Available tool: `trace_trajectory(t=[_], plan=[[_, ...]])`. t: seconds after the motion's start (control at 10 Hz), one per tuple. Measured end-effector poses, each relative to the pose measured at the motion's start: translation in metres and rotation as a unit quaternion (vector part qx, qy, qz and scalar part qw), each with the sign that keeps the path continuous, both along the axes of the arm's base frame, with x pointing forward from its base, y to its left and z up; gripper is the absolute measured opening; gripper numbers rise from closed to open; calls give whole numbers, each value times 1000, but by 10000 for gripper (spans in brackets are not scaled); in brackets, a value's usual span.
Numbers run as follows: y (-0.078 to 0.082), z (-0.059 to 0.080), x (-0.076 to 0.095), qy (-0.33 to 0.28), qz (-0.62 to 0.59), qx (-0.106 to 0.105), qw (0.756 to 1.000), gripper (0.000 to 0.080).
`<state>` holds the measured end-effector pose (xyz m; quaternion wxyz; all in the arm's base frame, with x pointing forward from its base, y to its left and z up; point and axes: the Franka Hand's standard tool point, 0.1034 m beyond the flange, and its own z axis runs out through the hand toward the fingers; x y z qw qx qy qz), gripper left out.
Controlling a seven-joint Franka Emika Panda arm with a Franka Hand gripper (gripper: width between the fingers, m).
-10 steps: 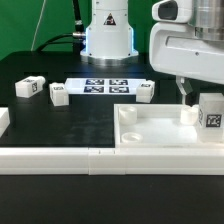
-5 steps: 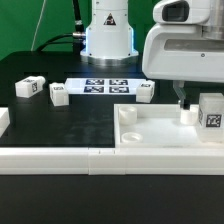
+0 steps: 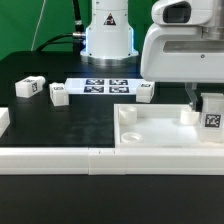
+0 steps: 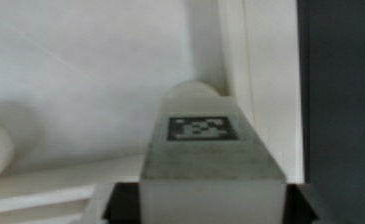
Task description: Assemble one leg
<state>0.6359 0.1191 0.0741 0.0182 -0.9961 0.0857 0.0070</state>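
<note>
My gripper [image 3: 206, 100] is shut on a leg [image 3: 213, 116], a small white block with a black-and-white tag facing the camera. It holds the leg upright over the right end of the large white tray-like piece [image 3: 160, 132], beside a round corner socket [image 3: 188, 115]. In the wrist view the leg [image 4: 205, 150] sits between the two dark fingers [image 4: 126, 205], tag up, above the tray's white surface [image 4: 72, 60]. Three more legs lie on the black table: two at the exterior view's left [image 3: 28, 88] [image 3: 58, 95] and one near the marker board's right end [image 3: 146, 90].
The marker board [image 3: 105, 86] lies at the back centre in front of the robot base [image 3: 107, 40]. A long white rail [image 3: 60, 160] runs along the front. A white block [image 3: 3, 120] sits at the exterior view's left edge. Another socket [image 3: 127, 114] is at the tray's left corner.
The hand has turned and closed on the leg; the leg has stayed in place at the tray's right end.
</note>
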Motion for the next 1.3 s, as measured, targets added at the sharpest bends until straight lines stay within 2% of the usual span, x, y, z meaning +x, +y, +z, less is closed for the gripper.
trace_trajectory(t=[0.3, 0.6, 0.8, 1.0, 1.2, 1.3], plan=[[0, 0, 0, 3, -63, 1, 998, 291], [-4, -1, 0, 10, -209, 4, 978, 291], [-4, -1, 0, 15, -296, 8, 955, 291], [-5, -1, 0, 24, -395, 11, 918, 291], [-5, -1, 1, 30, -497, 13, 867, 291], [-5, -1, 1, 32, -553, 12, 832, 291]])
